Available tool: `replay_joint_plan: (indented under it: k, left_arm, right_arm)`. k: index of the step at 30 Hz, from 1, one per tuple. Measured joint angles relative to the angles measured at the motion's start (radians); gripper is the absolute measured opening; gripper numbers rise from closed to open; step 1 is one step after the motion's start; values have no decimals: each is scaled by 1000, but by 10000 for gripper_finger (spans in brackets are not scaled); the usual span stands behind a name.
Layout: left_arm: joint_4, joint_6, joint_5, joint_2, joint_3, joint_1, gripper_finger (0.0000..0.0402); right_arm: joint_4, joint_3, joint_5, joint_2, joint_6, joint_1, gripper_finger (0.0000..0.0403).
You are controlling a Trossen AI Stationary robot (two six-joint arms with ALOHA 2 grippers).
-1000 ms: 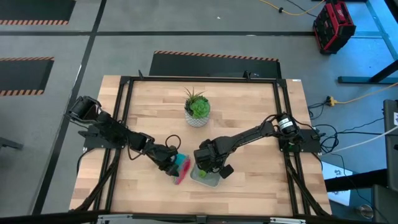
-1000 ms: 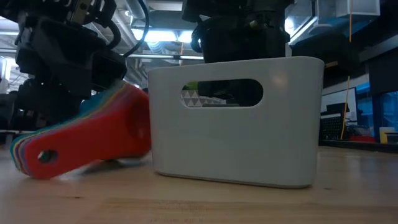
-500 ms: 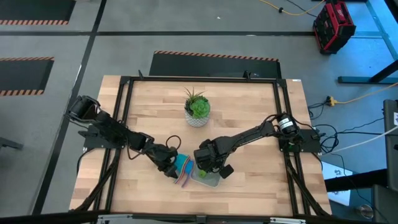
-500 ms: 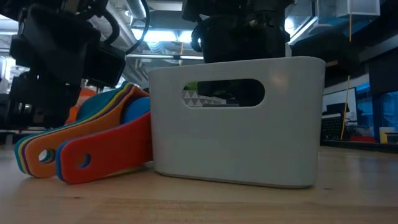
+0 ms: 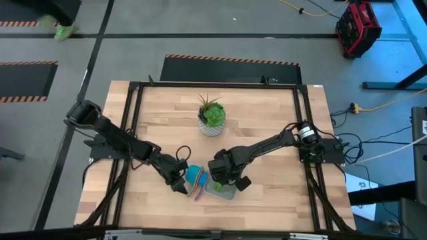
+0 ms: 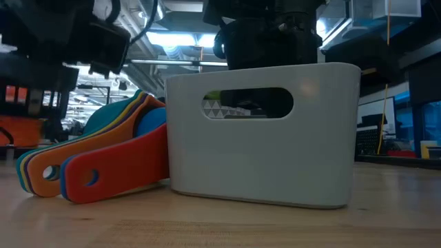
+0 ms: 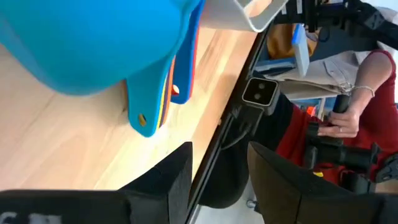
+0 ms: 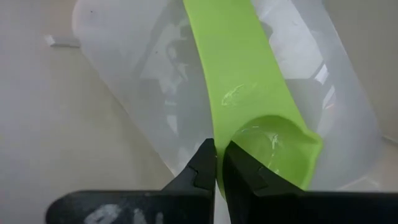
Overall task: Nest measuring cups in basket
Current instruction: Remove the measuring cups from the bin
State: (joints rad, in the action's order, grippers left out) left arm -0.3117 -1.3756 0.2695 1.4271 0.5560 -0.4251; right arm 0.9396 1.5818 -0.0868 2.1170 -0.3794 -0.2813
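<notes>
The nested stack of measuring cups [image 5: 195,179] [image 6: 103,151] [image 7: 93,43] has teal outermost, with orange and red handles showing. It lies on its side: the bowls lean on the basket's end wall and the handle ends rest on the table. The pale grey-blue basket [image 6: 262,158] [image 5: 225,193] stands to the stack's right. My left gripper [image 5: 179,185] [image 7: 221,155] is open, just left of the stack, touching nothing. My right gripper [image 5: 223,175] [image 8: 216,163] reaches down into the basket, shut on a green measuring cup [image 8: 249,93]. My right gripper pinches the green cup between its two fingers by a thin edge [image 8: 216,146] where the handle meets the bowl. The fingers come from above, pointing down into the basket. The cup sits inside the basket; whether it touches the basket's floor I cannot tell.
A white pot with a green plant [image 5: 211,120] stands farther back, mid-table. Bare wood lies left of the stack and right of the basket. The black frame rail [image 7: 230,112] runs along the near edge. A person [image 7: 348,112] stands beyond it, holding handles.
My left gripper has come off the cup stack and drawn back toward the table's left edge, rising a little. The stack has tipped over and settled: its red handle has come apart from the orange and teal ones and its bowls lean on the basket. My right arm has kept still.
</notes>
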Motion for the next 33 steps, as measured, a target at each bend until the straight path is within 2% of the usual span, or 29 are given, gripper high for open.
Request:
replay_joint_plan:
  k: [10,33]
  left_arm:
    - [104,75,-80,-123,0,-1,147]
    - [147,78,-77,-123,0,7,147]
  right_arm:
    - [45,1,0,0,-19,0,16]
    - [75,1,67,-86,-23,-6,16]
